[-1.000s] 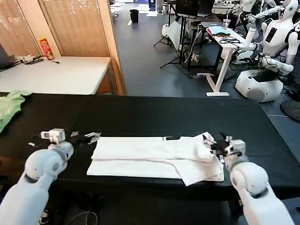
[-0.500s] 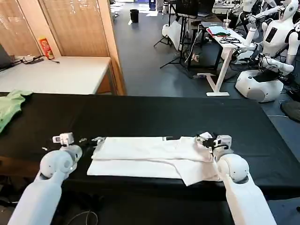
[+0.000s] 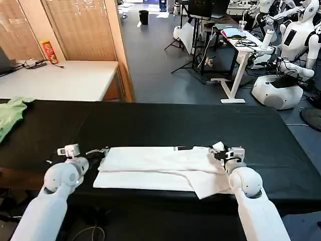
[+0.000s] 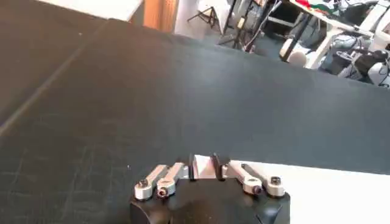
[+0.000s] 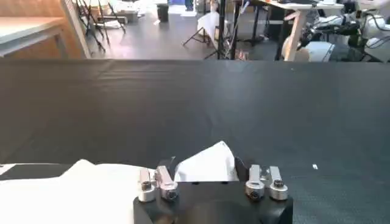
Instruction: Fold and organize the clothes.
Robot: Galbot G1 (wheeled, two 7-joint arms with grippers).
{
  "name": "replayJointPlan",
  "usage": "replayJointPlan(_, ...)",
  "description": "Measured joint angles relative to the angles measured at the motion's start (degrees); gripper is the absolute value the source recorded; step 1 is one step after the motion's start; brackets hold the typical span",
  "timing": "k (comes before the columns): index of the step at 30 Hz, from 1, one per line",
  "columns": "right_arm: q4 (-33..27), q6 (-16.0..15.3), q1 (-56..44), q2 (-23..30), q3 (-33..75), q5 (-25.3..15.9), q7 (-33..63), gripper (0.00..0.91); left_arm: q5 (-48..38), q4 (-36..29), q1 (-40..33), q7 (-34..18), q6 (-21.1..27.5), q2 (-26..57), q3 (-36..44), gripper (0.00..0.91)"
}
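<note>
So the folded white cotton T-shirt [image 3: 163, 168] was laid out along the near edge of the black cloth-covered table [image 3: 165, 123]. Left gripper [image 3: 100, 150] had its jaws pinching the shirt's left end corner, and right gripper [image 3: 216, 151] was closing on a raised fold at the right end.

The left pincer [image 4: 204, 168] is covering the corner of the white T-shirt [image 4: 317, 195], whose cloth is running off the wrist picture's edge. The light green garment [image 3: 11, 114] is being cut off at the head view's left edge. The shirt's print is not showing.
</note>
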Motion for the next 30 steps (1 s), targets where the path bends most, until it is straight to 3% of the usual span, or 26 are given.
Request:
replayJointPlan(8,1.01,3.43,-1.71,1.51,0.63,-1.22,2.94,0.049,6.35,0.28,-0.13,1.25,-0.04,-1.00,0.61,0.000)
replayJointPlan(15,2.55,3.69,-2.97,2.04,1.13,-1.48,3.22,0.059,10.13,0.67,-0.66,1.11,-1.44,-1.29,0.67,0.000)
replayJointPlan(16,2.75,3.70,-3.12,2.04,1.17,-1.45,3.07,0.117,10.43,0.73,-0.70,1.05,-1.72,-1.29,0.67,0.000)
replayJointPlan(17,3.03,3.70,-3.31,2.01,1.21,-1.42,2.87,0.878,10.53,0.74,-0.71,1.03,-1.85,-1.29,0.66,0.000)
replayJointPlan(23,4.53,3.70,-4.40,1.16,1.57,-1.25,-0.19,0.878,10.93,0.80,-0.70,0.90,-2.55,-1.34,0.40,0.000)
replayJointPlan(24,4.94,3.74,-4.68,0.89,1.61,-1.16,-0.73,0.878,10.91,0.76,-0.67,0.89,-2.61,-1.34,0.34,0.878)
replayJointPlan(30,9.00,4.12,-6.92,-0.94,2.41,0.52,-2.60,0.878,10.24,-0.35,0.09,0.86,-2.96,-1.24,-0.57,0.878)
